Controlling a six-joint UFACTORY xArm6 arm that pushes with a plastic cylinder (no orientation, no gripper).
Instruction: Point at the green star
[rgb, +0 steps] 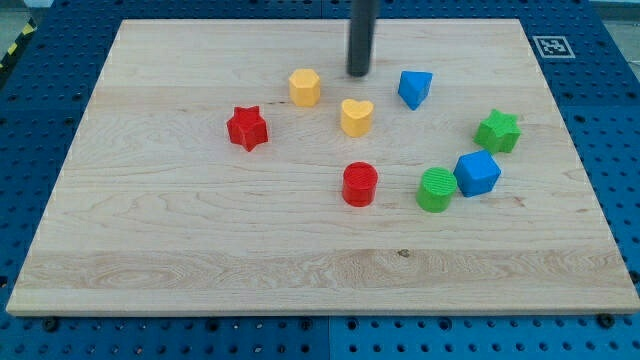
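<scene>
The green star (498, 130) lies at the view's right side of the wooden board (200, 240). My tip (358, 74) is at the view's top centre, well to the left of the green star and a little above its level. It stands between the yellow hexagon (305, 87) and the blue triangular block (415, 88), just above the yellow heart (356, 117). It touches no block.
A red star (247, 128) lies at the view's left. A red cylinder (360, 184) sits near the centre. A green cylinder (436, 190) and a blue cube (477, 173) lie side by side just below the green star.
</scene>
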